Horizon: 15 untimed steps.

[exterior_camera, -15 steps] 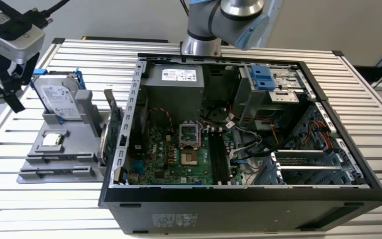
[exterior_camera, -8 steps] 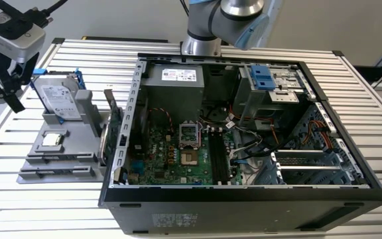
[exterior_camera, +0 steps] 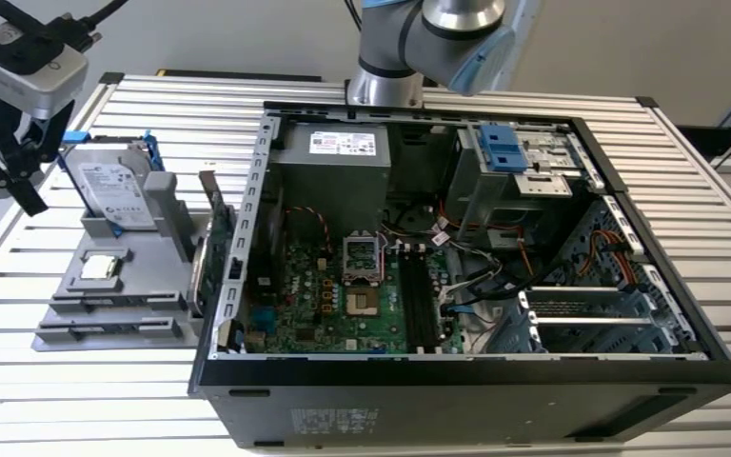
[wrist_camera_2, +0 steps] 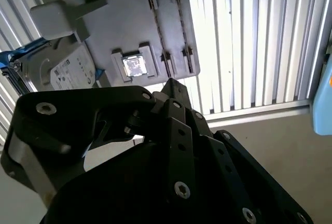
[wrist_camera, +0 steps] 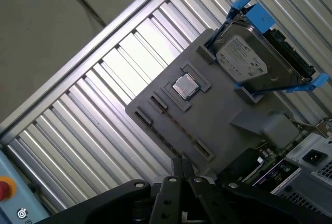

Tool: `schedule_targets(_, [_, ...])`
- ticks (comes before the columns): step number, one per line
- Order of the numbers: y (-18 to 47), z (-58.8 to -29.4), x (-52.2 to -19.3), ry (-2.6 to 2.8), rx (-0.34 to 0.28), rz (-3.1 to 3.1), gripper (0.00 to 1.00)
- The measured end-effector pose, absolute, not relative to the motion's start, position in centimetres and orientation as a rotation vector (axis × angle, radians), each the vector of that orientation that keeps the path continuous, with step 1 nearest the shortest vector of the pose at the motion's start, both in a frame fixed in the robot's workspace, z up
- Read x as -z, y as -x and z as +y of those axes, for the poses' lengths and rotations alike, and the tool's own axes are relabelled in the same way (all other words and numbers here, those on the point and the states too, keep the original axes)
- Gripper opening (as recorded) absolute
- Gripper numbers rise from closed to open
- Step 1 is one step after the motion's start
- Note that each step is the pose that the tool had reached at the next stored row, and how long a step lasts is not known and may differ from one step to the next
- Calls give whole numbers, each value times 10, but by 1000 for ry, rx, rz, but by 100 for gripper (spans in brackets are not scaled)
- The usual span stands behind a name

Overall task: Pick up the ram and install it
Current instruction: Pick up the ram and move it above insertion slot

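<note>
**At the exterior view's left, over the parts fixture: ram not held, jaws closed on nothing**

The ram cannot be picked out for sure. A thin dark strip (wrist_camera: pixel 179 129) is seen along one long slot of the gray fixture (wrist_camera: pixel 223 115) in the first wrist view. It is judged the likeliest spot for the stick, sunk edge-up, but this is not confirmed.

As a judgement, the ram is taken to be light, stiff and thin, with smooth faces that could slip or pivot if pinched off-centre. The chips and the contact edge are judged fragile. A hold across the flat faces near mid-length of the upper edge is judged best, with the contacts left untouched.

A processor chip (wrist_camera: pixel 184 85) is seated in a square pocket just beside the slots. A hard drive (wrist_camera: pixel 244 60) in a blue frame is propped at the fixture's far end.

The gripper (wrist_camera: pixel 181 168) is hung above the fixture, apart from it. Its jaws are drawn together, and nothing is seen between them.

In the exterior view, a green card (exterior_camera: pixel 217 243) is stood upright between the fixture and the open computer case (exterior_camera: pixel 467 390). That case fills the middle and right of the frame. The dark memory slots (exterior_camera: pixel 423 295) are found on the board inside the case, well apart from the gripper. Whether a stick is seated there cannot be told.
</note>
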<state>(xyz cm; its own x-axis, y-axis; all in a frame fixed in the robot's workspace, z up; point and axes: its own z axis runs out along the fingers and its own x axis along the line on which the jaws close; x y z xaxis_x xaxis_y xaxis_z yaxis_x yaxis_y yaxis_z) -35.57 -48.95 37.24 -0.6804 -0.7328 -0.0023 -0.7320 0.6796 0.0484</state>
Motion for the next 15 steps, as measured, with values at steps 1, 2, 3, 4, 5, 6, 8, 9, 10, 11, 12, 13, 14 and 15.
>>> schedule_targets(1, [356, -489, -372, -1251, 71, -2862, 0])
schedule_targets(2, [356, -489, -372, -1257, 71, -2859, 0])
schedule_targets(3, [356, -489, -372, -1267, 71, -2855, 0])
schedule_targets(4, [356, -489, -372, -1279, 71, -2849, 0])
schedule_targets(5, [356, -489, -372, -1289, 70, -2844, 0])
schedule_targets(6, [356, -489, -372, -1300, 70, -2839, 0])
schedule_targets(8, [356, -489, -372, -1317, 70, -2831, 0])
schedule_targets(9, [356, -489, -372, -1326, 70, -2827, 0])
schedule_targets(10, [356, -489, -372, -1334, 70, -2823, 0])
schedule_targets(11, [356, -489, -372, -1342, 70, -2819, 0])
schedule_targets(12, [356, -489, -372, -1351, 70, -2815, 0])
schedule_targets(13, [356, -489, -372, -1358, 70, -2811, 0])
schedule_targets(14, [356, -489, -372, -1365, 70, -2807, 0])
schedule_targets(15, [356, -489, -372, -1372, 70, -2804, 0])
